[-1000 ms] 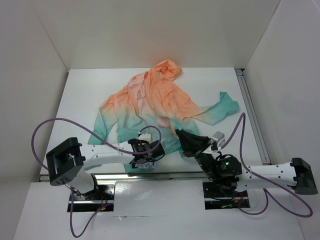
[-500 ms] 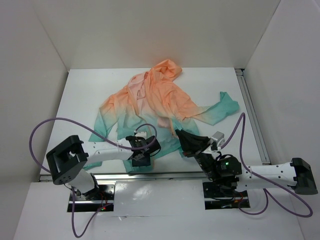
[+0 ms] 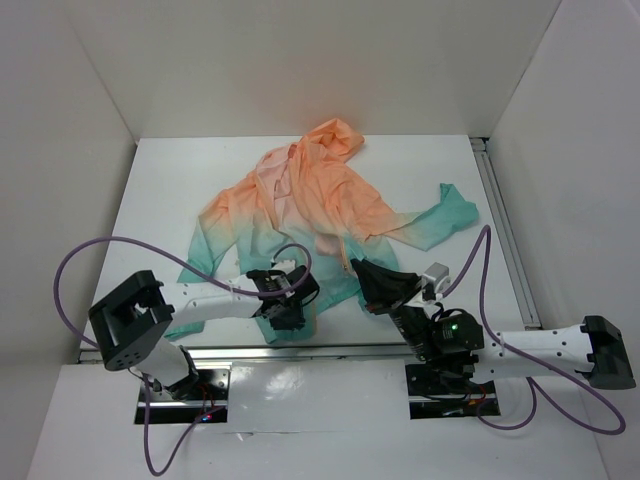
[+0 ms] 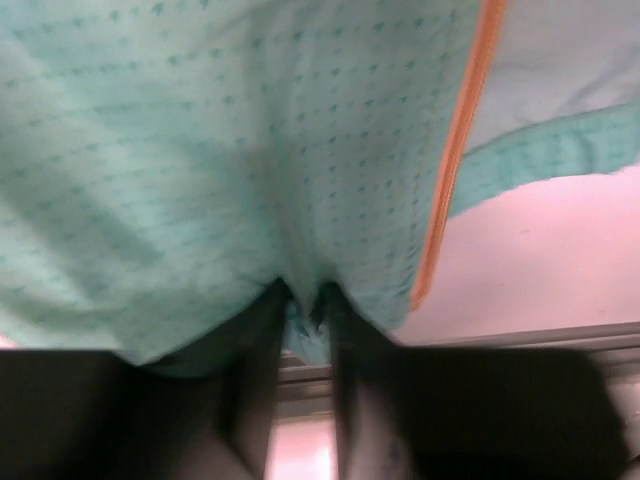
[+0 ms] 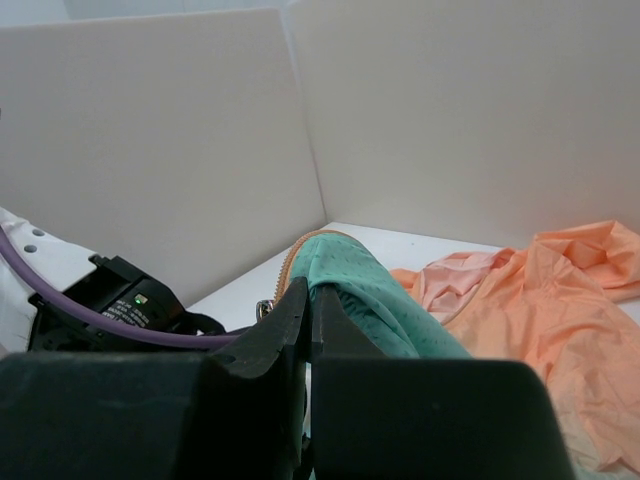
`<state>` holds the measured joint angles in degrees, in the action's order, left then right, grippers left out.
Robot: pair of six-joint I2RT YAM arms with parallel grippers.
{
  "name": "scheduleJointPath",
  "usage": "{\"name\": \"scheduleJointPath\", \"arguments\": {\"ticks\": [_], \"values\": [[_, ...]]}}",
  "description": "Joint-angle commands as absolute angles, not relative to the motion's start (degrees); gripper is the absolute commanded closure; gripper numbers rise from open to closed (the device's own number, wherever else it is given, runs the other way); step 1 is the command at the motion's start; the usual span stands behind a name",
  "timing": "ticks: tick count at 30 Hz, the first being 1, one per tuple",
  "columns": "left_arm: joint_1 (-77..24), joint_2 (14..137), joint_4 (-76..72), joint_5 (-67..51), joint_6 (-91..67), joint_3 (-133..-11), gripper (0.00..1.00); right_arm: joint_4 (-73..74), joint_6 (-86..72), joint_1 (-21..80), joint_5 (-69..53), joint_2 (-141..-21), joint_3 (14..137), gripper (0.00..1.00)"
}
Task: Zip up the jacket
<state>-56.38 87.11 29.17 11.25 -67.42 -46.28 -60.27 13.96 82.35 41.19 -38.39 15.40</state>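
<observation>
The jacket (image 3: 300, 200) lies spread on the white table, its peach hood far and its teal hem near. My left gripper (image 3: 287, 322) sits at the near hem of the left front panel. In the left wrist view its fingers are slightly apart at a small fold of teal cloth (image 4: 200, 150), so the left gripper (image 4: 303, 300) is not shut on it, with the orange zipper tape (image 4: 455, 170) just to the right. My right gripper (image 3: 362, 272) holds the other panel's hem raised. In the right wrist view the right gripper (image 5: 309, 290) is shut on teal fabric (image 5: 380, 300) beside a small metal zipper piece (image 5: 264, 307).
A metal rail (image 3: 350, 348) runs along the table's near edge, just behind the left fingers (image 4: 250, 380). White walls enclose the table on three sides. A purple cable (image 3: 100, 250) loops over the left side. A teal-cuffed sleeve (image 3: 450, 210) stretches to the right.
The left gripper's jaws have narrowed from wide open onto the teal hem, and the wrist has come down slightly toward the table. The right arm has not moved.
</observation>
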Motion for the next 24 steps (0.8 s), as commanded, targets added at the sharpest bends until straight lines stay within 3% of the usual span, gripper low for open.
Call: {"name": "scheduleJointPath", "arguments": {"ticks": [1,4,14,19,24], "values": [[-57.74,90.26,31.72,12.47,-67.68,-45.35,0.59,-60.56,13.71,82.18,41.22,-37.27,15.47,1.0],[-59.23,90.26,34.71,13.62,-68.2,-47.45,0.46,-60.56,13.71,82.18,41.22,-37.27,15.47,1.0],[-63.28,92.2,37.7,15.03,-70.48,-54.75,0.43,-59.5,13.71,82.18,41.75,-37.27,15.47,1.0],[-64.51,92.81,41.65,17.84,-73.21,-58.18,0.31,-59.5,13.71,82.18,41.75,-37.27,15.47,1.0],[-65.04,92.29,43.07,18.46,-75.14,-58.8,0.29,-59.5,13.71,82.18,41.75,-37.27,15.47,1.0]]}}
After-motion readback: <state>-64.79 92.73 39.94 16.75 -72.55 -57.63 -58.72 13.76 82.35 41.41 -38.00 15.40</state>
